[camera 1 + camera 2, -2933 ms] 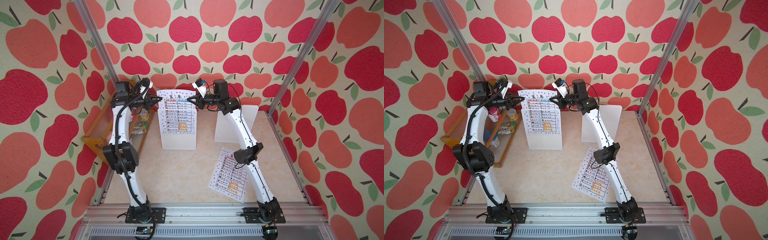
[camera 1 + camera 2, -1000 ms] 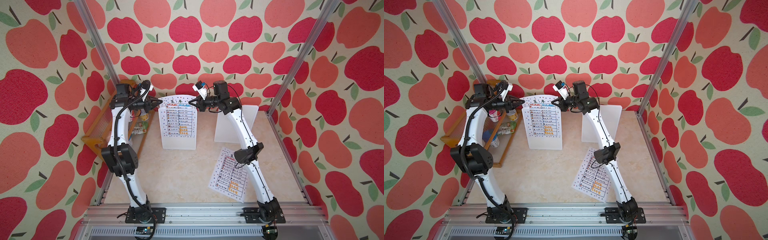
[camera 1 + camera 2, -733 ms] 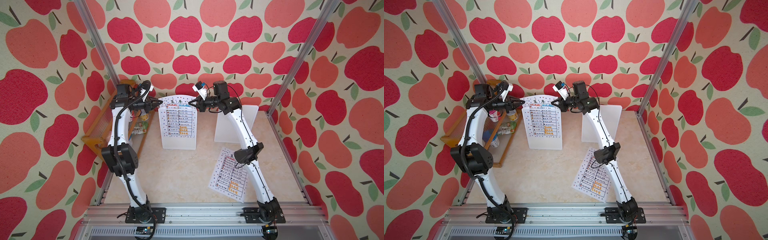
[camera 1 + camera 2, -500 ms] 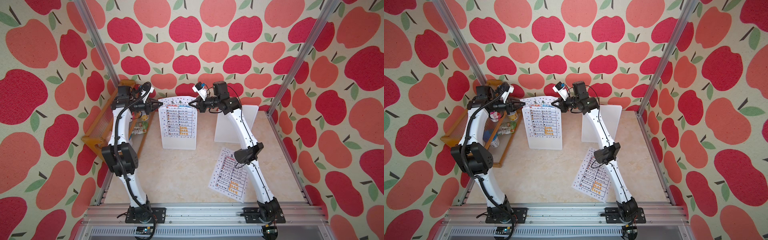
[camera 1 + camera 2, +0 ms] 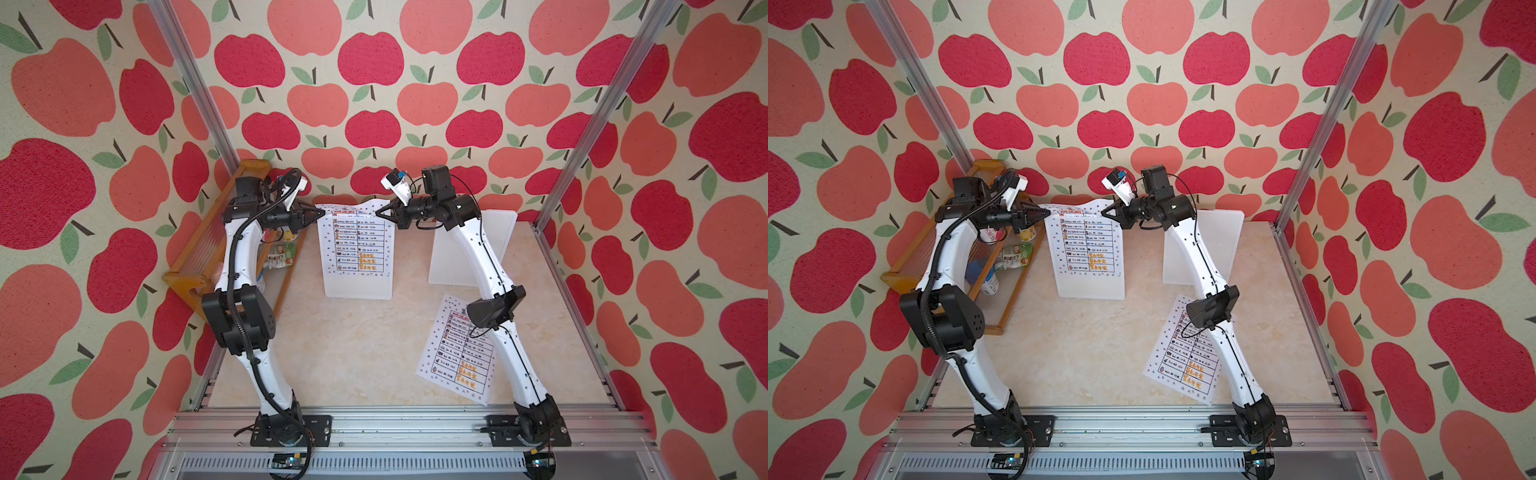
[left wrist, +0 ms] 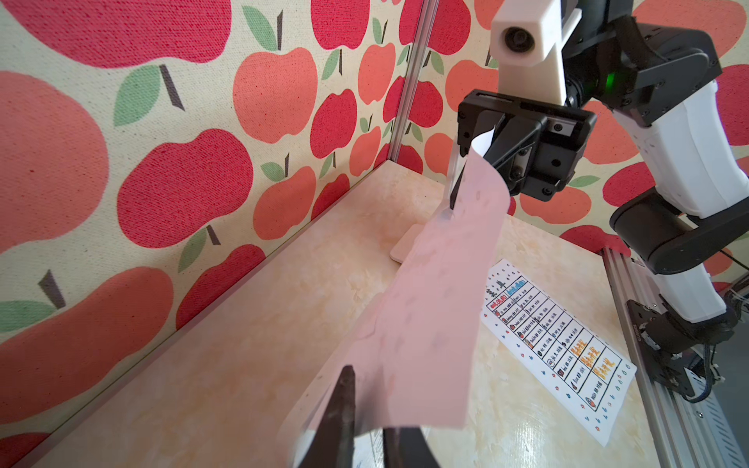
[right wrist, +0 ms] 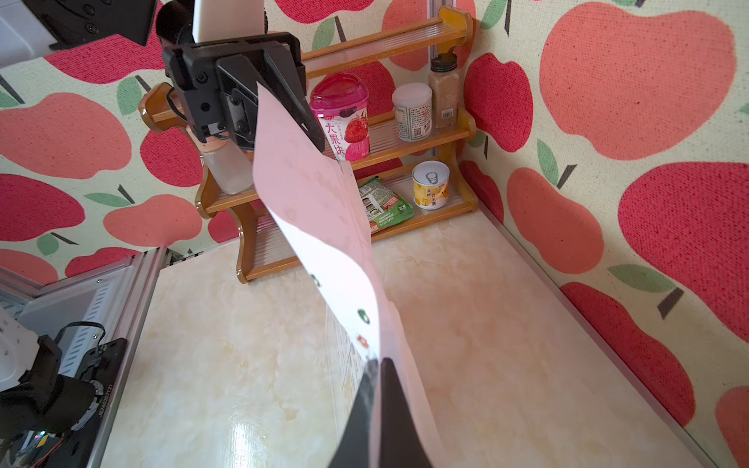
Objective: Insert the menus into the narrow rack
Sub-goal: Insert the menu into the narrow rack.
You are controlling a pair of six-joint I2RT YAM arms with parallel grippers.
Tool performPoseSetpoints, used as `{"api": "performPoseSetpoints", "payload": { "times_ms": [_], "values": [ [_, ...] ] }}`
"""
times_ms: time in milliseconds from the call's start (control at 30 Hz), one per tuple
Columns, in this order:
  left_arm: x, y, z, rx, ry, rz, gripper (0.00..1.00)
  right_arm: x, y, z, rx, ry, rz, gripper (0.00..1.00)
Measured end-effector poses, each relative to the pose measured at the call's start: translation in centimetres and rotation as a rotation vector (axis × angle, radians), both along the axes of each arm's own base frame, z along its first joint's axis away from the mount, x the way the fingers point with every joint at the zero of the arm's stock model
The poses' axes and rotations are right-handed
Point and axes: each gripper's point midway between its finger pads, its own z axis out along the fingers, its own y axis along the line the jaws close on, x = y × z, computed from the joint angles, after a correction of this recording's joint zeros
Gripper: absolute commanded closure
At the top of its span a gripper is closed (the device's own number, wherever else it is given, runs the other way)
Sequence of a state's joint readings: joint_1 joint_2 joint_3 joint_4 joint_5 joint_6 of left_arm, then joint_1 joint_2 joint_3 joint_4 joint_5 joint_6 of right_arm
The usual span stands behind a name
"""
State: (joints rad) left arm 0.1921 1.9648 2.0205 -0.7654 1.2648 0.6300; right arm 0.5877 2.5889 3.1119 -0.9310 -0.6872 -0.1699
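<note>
One white paper menu (image 5: 356,245), printed with a black-lined table and orange text, stood in the translucent white plastic rack (image 5: 358,289) at the back of the beige marble-look table (image 5: 353,353). Its top edge sagged in the middle and it was only part way in. The right gripper (image 5: 377,213) pinched one top corner. The left gripper (image 5: 323,212) showed its jaws slightly parted round the other, its grip impossible to judge. A second menu (image 5: 457,357) of the same print lay flat beside the right arm (image 5: 486,266), unracked, leaving more than half the job undone.
</note>
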Motion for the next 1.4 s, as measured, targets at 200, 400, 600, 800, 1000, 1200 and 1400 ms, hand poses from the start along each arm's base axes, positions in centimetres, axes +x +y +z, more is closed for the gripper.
{"api": "performPoseSetpoints", "payload": {
  "times_ms": [200,400,600,800,1000,1200,1400],
  "values": [
    [-0.1,0.0,0.5,0.002,-0.016,0.000,0.79,0.5,-0.1,-0.2,-0.014,-0.016,-0.029,0.71],
    [-0.1,0.0,1.9,0.010,-0.054,0.000,0.78,1.0,0.0,0.4,0.000,-0.047,-0.043,0.71],
    [0.0,-0.1,3.3,0.020,-0.103,-0.003,0.69,1.4,0.1,0.9,0.016,-0.064,-0.053,0.87],
    [0.3,-0.5,3.1,0.020,-0.099,-0.012,0.68,1.4,0.1,1.0,0.020,-0.062,-0.054,0.95],
    [0.9,-0.5,1.6,0.026,-0.071,-0.013,0.68,1.3,0.1,1.0,0.021,-0.060,-0.048,0.96],
    [1.0,-0.5,1.2,0.027,-0.064,-0.014,0.67,1.1,0.1,0.9,0.021,-0.053,-0.041,0.97],
    [1.0,-0.4,1.1,0.036,-0.071,-0.012,0.67,0.9,0.1,0.6,0.013,-0.040,-0.037,0.97]
  ]
}}
